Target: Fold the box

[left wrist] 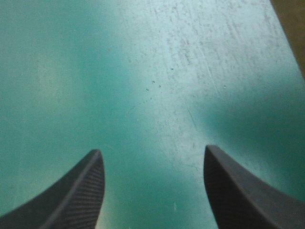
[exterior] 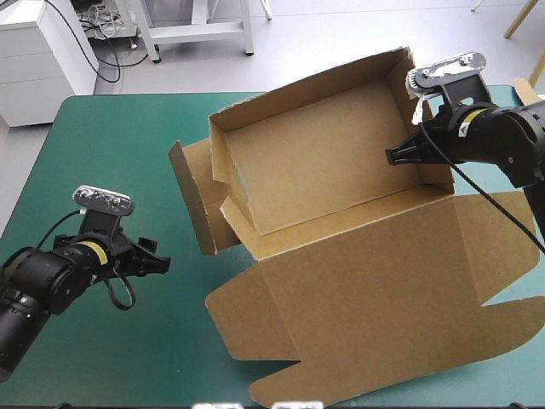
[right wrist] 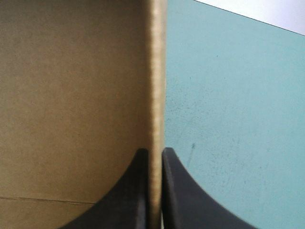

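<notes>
The brown box (exterior: pixel 332 162) stands mid-table as an open tray with its walls raised. Its wide lid (exterior: pixel 383 298) lies flat toward the near edge, and a loose flap (exterior: pixel 192 196) sticks up at its left end. My right gripper (exterior: pixel 398 155) is at the tray's right end wall, shut on the box. In the right wrist view the wall's edge (right wrist: pixel 156 95) runs straight up between the black fingers (right wrist: pixel 136 191). My left gripper (exterior: pixel 162 260) hovers open over bare cover, left of the box and apart from it; only teal-green shows between its fingers (left wrist: pixel 86 191).
The teal-green cover (exterior: pixel 111 153) lies bare to the left and back left of the box. The lid reaches close to the table's near and right edges. A sliver of brown board (left wrist: pixel 293 28) shows ahead of the left gripper.
</notes>
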Tool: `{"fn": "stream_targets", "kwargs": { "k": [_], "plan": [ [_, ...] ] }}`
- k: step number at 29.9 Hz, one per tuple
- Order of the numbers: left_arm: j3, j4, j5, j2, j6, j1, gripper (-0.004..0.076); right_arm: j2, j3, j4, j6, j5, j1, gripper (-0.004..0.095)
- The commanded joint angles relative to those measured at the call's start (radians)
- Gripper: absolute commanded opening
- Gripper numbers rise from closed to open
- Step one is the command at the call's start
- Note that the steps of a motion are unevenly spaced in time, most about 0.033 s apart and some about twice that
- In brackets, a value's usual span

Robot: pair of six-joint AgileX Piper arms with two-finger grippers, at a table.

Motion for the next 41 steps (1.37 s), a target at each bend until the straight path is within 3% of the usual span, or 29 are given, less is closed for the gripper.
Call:
{"fn": "stream_targets", "kwargs": {
  "k": [1, 6, 13, 19, 26, 36, 41],
  "plan": [
    [-0.067, 0.008, -0.041, 0.046, -0.010, 0.054, 0.0440, -0.032, -0.033, -0.003, 0.001, -0.063, -0.004, -0.0022],
    [-0.090, -0.147, -0.054, 0.103, 0.147, 0.230, 0.0440, -0.032, -0.033, -0.003, 0.001, -0.063, -0.004, -0.0021],
    [-0.085, -0.676, -0.079, 0.220, 0.654, 0.506, 0.0440, -0.032, -0.033, -0.003, 0.001, -0.063, -0.004, -0.0022],
    [-0.051, -1.041, -0.020, 0.343, 0.960, 0.587, 0.0440, -0.032, -0.033, -0.003, 0.001, -0.063, -0.004, -0.0022],
    [-0.041, -1.227, 0.075, 0.447, 1.148, 0.587, 0.0440, -0.032, -0.033, 0.001, 0.003, -0.063, -0.004, -0.0022],
    [-0.041, -1.379, 0.070, 0.495, 1.223, 0.587, 0.0440, -0.032, -0.033, 0.001, 0.003, -0.063, -0.004, -0.0022],
    [-0.041, -1.418, 0.126, 0.513, 1.287, 0.587, 0.0439, -0.030, -0.033, 0.001, 0.003, -0.063, -0.004, -0.0022]
  ]
}}
